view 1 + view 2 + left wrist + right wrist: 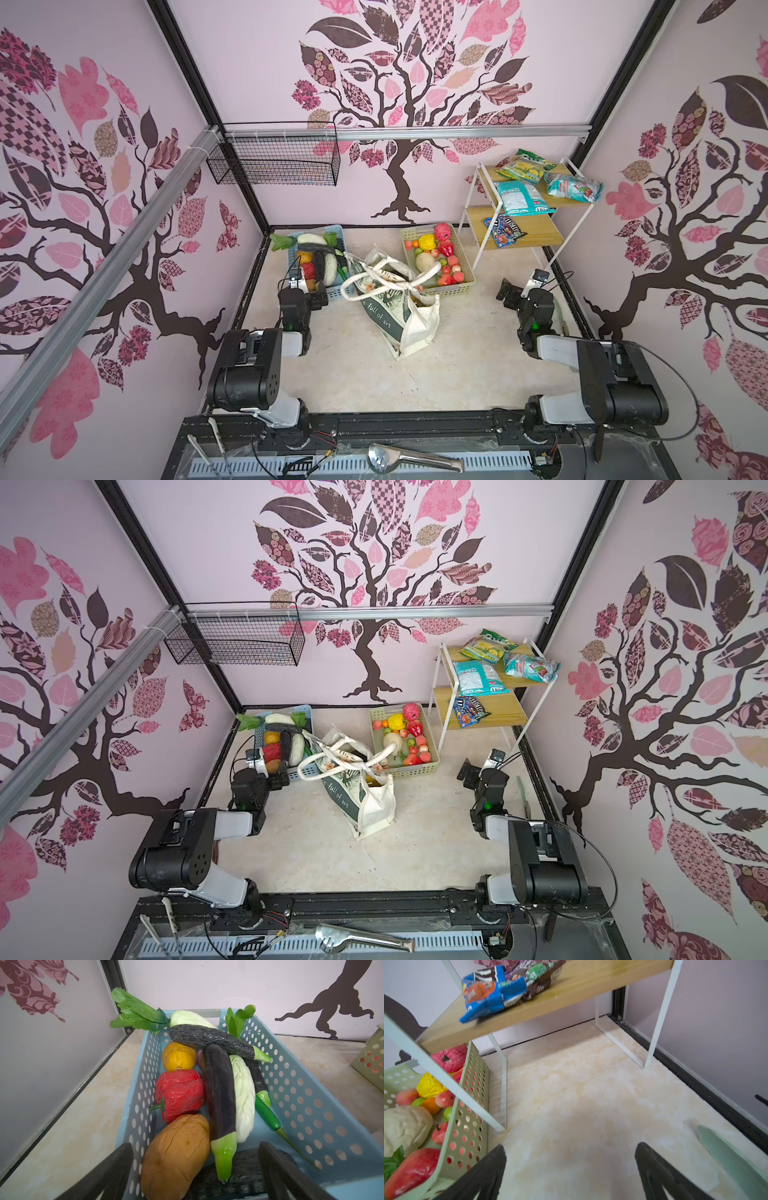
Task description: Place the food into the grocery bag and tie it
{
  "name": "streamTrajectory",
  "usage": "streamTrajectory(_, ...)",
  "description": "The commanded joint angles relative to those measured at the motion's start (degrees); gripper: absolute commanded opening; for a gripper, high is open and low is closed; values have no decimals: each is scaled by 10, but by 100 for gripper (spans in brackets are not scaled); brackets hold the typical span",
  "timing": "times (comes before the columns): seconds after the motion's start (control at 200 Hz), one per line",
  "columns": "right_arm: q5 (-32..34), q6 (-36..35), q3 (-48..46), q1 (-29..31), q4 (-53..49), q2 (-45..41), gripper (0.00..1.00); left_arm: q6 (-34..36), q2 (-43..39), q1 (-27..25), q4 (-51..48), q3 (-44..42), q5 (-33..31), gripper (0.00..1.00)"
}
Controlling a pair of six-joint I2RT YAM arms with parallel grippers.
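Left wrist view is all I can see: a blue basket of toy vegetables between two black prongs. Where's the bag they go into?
Observer: The grocery bag stands on the table, between the blue basket and a beige basket.
Visitor: Is its mouth open?
Observer: Its cream handles look knotted together over the top.
Visitor: What's the other arm doing?
Observer: The right gripper hangs over bare table beside the shelf rack, jaws apart, holding nothing.
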Motion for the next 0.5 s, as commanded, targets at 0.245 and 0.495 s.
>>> streamTrajectory(0.245, -4, -59, -41, 37, 218, 88, 100, 7, 5, -2, 13, -12, 4, 97)
streamTrajectory(0.495, 28, -55, -21, 44, 149, 71, 100, 8, 6, -1, 10, -10, 5, 97)
